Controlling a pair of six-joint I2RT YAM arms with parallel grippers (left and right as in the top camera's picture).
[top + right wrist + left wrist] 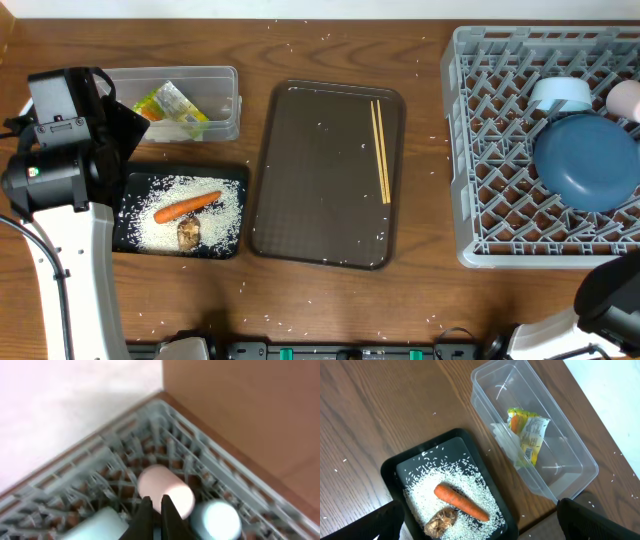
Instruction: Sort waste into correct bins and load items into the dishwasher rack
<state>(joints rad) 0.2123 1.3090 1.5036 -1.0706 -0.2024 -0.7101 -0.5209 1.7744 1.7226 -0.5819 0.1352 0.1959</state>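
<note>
The black tray (128, 190) holds white rice (225, 205), an orange carrot (186, 207) and a brown food lump (188, 233). The clear tub (225, 80) holds the foil wrapper (172, 107), with something white under it. My left gripper (480, 527) is open and empty, high above the tray (395, 467) and its carrot (460, 501). The chopsticks (381, 150) lie on the brown serving tray. The grey rack (480, 150) holds the dark blue plate (588, 160), light blue bowl (560, 95) and pink cup (625, 98). My right gripper (156, 510) is shut and empty above the pink cup (172, 485), next to a light blue cup (216, 519).
The brown serving tray (320, 200) lies between the bins and the rack. Loose rice grains (290, 45) are scattered over the wooden table. My left arm (60, 150) stands over the bins' left side. My right arm (610, 290) is at the rack's front right corner.
</note>
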